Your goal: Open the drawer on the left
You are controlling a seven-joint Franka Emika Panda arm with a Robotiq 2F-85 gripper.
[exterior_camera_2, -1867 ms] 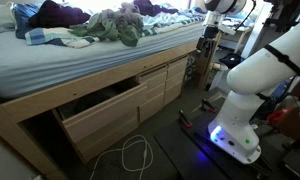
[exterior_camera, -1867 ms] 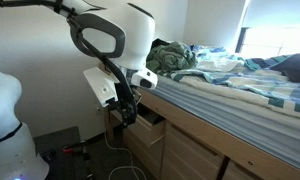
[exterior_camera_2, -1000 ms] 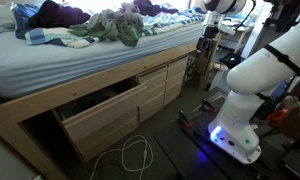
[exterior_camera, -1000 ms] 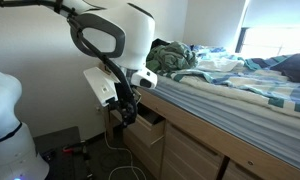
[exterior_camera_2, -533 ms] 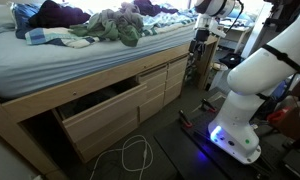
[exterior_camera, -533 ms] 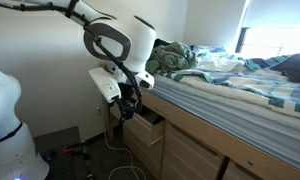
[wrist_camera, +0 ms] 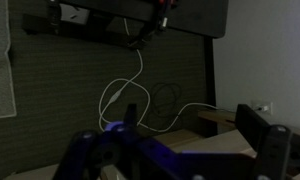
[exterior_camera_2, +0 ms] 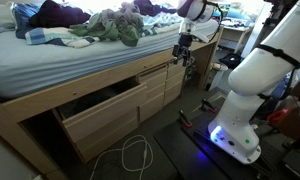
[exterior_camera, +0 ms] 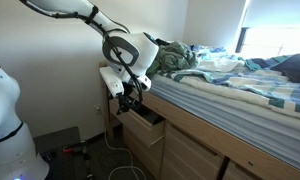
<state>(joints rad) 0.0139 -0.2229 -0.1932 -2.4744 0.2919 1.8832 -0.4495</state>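
The drawer (exterior_camera: 146, 126) is the end one of the tan wooden bed frame and stands a little pulled out, with a dark gap at its top. In an exterior view it lies just below the gripper (exterior_camera_2: 176, 72). My gripper (exterior_camera: 133, 100) hangs in front of the shut drawers, off to the side of the open drawer; it also shows beside the bed's end (exterior_camera_2: 182, 52). In the wrist view the two dark fingers (wrist_camera: 170, 140) are spread wide, with tan wood of the bed frame between and behind them. They do not touch the open drawer.
The other drawers (exterior_camera_2: 100, 118) further along the bed are shut. A white cable (exterior_camera_2: 136, 156) lies looped on the dark floor below the drawers. The white robot base (exterior_camera_2: 240, 105) stands close by. Clothes and bedding (exterior_camera_2: 110, 25) pile on the mattress.
The arm has swung along the bed frame, bringing the gripper a little nearer to the end drawer. The drawers have not visibly moved.
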